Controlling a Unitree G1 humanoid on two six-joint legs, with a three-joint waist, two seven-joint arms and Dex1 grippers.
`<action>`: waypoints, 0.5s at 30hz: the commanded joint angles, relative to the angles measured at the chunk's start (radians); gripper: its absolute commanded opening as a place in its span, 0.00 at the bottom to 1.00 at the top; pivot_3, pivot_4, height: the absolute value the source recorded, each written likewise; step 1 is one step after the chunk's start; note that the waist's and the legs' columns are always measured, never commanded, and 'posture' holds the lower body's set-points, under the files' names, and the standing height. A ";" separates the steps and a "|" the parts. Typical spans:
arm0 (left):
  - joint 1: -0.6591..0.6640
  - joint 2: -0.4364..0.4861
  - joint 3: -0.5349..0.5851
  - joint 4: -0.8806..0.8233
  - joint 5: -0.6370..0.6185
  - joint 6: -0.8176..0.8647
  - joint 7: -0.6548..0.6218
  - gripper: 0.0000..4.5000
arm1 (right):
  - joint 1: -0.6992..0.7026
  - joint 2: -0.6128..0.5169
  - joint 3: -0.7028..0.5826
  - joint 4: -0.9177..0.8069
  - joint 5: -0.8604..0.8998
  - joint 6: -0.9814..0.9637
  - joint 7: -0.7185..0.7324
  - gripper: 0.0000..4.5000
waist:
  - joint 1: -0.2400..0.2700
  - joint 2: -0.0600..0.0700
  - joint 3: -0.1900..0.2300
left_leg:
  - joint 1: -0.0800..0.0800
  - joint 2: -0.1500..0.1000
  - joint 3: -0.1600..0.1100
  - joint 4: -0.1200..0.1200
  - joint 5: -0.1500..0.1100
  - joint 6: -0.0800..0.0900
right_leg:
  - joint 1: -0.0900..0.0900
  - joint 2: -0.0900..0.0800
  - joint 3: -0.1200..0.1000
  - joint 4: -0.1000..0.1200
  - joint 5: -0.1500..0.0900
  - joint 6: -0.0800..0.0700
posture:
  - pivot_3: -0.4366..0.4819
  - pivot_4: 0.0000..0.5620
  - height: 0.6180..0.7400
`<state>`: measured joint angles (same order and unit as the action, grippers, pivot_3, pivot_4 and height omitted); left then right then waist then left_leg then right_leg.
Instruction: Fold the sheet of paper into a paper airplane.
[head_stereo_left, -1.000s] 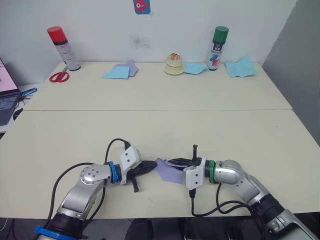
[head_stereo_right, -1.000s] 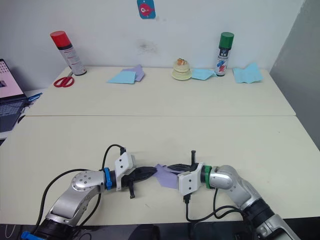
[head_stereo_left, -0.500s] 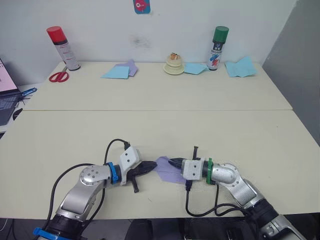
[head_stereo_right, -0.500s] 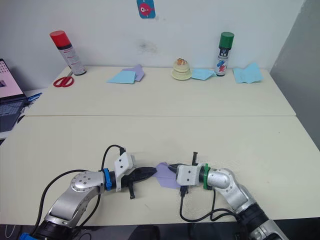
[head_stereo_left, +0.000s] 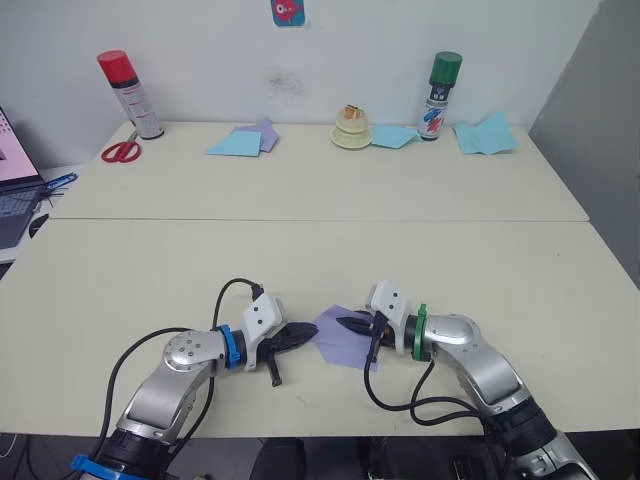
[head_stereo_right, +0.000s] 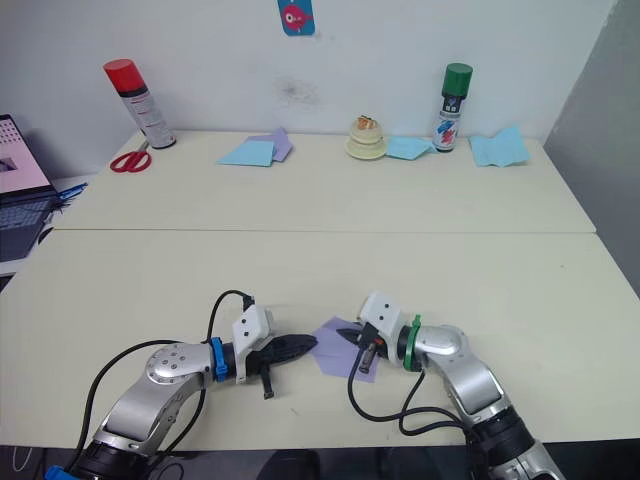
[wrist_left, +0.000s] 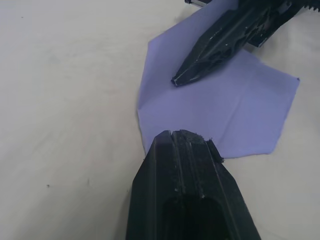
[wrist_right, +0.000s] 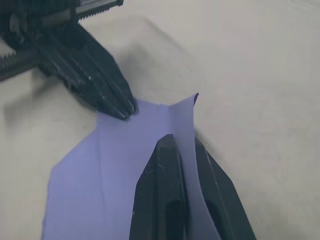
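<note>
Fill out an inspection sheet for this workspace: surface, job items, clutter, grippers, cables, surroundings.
Surface: cream table, a seam running across it.
Job items: lavender sheet of paper, partly folded to a point, lying flat near the front edge between the grippers.
Clutter: along the far edge, red-capped spray can, red scissors, light blue papers and, a small stacked dish, green-capped spray can.
Grippers: left gripper shut, tip at the paper's edge; right gripper pinching a raised flap of the sheet.
Cables: black cables looped at both wrists.
Surroundings: white wall, laptop at the left.
</note>
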<state>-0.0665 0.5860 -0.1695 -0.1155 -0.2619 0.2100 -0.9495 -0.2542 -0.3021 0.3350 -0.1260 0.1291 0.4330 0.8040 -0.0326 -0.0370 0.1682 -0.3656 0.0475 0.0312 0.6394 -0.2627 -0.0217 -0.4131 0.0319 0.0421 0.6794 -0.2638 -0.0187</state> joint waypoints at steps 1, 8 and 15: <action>0.023 0.007 -0.046 0.020 0.041 -0.003 -0.015 0.00 | -0.026 0.020 -0.017 -0.052 0.051 0.122 -0.022 0.01 | 0.000 0.000 0.000 | 0.000 0.000 0.000 0.000 0.000 0.000 | 0.000 0.000 0.000 0.000 0.000 0.000 | 0.48 0.27 0.88; 0.021 0.010 -0.049 0.042 0.053 -0.025 -0.021 0.00 | -0.043 0.024 -0.030 -0.043 0.081 0.154 -0.026 0.21 | 0.000 0.000 0.000 | 0.000 0.000 0.000 -0.002 0.000 0.000 | -0.001 0.000 0.000 -0.001 0.000 0.000 | 0.48 0.27 0.88; 0.021 0.018 -0.044 0.056 0.058 -0.040 -0.026 0.00 | -0.067 0.064 -0.067 -0.022 0.144 0.179 -0.021 0.38 | -0.001 0.000 0.000 | -0.001 0.000 0.000 -0.004 0.000 0.000 | -0.002 0.000 0.000 -0.001 0.000 0.000 | 0.48 0.27 0.88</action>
<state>-0.0709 0.5925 -0.1827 -0.0973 -0.2413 0.1543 -0.9678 -0.2983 -0.2526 0.2760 -0.1398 0.2426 0.6149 0.7811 -0.0340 -0.0370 0.1682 -0.3666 0.0475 0.0316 0.6358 -0.2626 -0.0217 -0.4152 0.0321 0.0422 0.6785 -0.2642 -0.0182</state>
